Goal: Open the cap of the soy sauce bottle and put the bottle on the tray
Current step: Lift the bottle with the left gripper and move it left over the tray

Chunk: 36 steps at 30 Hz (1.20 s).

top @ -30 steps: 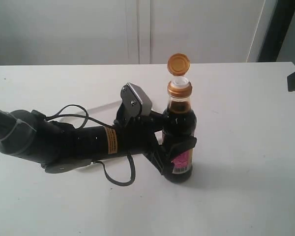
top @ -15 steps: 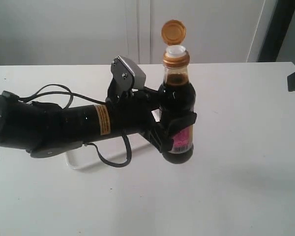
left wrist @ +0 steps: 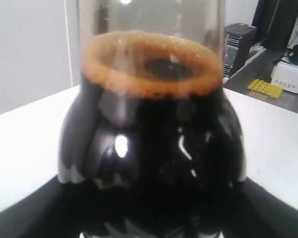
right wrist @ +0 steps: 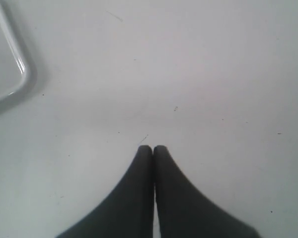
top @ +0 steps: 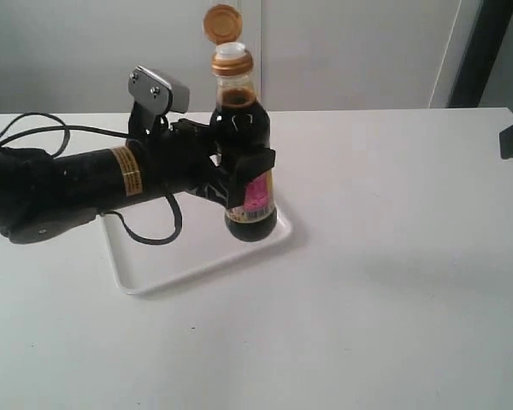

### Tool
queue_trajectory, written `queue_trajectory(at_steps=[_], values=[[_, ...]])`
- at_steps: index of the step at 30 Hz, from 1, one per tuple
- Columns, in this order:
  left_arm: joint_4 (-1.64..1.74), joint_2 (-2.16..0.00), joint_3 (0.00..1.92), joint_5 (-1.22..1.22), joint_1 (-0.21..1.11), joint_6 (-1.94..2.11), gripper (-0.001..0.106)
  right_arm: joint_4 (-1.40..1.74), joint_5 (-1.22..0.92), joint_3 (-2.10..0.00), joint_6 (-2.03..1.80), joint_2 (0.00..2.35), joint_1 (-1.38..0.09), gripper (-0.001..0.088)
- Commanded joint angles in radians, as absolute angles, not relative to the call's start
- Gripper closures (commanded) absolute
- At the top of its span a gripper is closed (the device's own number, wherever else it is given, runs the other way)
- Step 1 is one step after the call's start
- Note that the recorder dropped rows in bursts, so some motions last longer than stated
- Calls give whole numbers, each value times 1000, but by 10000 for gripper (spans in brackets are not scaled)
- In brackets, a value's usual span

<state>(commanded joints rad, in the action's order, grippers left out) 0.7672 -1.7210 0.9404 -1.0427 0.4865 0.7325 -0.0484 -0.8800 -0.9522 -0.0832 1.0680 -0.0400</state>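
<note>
One view, the exterior, is showing the left gripper (top: 239, 184) clamping the soy sauce bottle (top: 242, 154) (cap (top: 221, 22) flipped up) over the tray (top: 145, 265), while the right gripper (right wrist: 153, 148), fingers pressed together, is appearing only in its wrist view.

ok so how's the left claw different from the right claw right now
The left claw is shut on the soy sauce bottle, gripping its body; the right claw is shut on nothing, its tips pressed together. The left claw holds its load up over the tray's corner, cap flipped open; the right claw hangs above bare table, with only the tray's edge nearby. Both are black and shut.
</note>
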Motion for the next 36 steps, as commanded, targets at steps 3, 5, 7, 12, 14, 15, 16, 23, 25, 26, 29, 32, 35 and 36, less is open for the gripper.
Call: queue_trajectory(at_steps=[3,5,7,12,14,15,16,23,25,26,29,32,35,36], values=[[820,-1721,968,-1015,459,733,1053,-48,-880,-952,-83,1068,-40,868],[853,-1721,1004,-961,449,733,1053,-48,-880,-952,-83,1068,-40,868],[870,-1723,1032,-938,440,733,1053,-48,-880,-952,-83,1068,-40,868],[887,-1769,1077,-983,385,746,1053,-48,-870,-952,-83,1068,-40,868],[892,-1793,1081,-1025,366,744,1053,-48,-870,-952,-83,1068,-40,868],[892,-1805,1081,-1036,358,744,1053,-48,-870,-952,-83,1068,-40,868],[892,-1815,1081,-1041,350,744,1053,-48,-870,-952,-83,1068,-40,868],[923,-1901,1081,-1039,338,729,1053,-48,-868,-952,-83,1068,-40,868],[923,-1914,1081,-1039,338,716,1053,-48,-868,-952,-83,1068,-40,868],[921,-1924,1081,-1039,338,714,1053,-48,-868,-952,-83,1068,-40,868],[921,-1944,1081,-1063,333,710,1053,-48,-868,-952,-83,1068,-40,868],[919,-1967,1081,-1083,328,710,1053,-48,-868,-952,-83,1068,-40,868],[923,-1969,1081,-1082,326,710,1053,-48,-868,-952,-83,1068,-40,868],[923,-1969,1081,-1080,326,710,1053,-48,-868,-952,-83,1068,-40,868]])
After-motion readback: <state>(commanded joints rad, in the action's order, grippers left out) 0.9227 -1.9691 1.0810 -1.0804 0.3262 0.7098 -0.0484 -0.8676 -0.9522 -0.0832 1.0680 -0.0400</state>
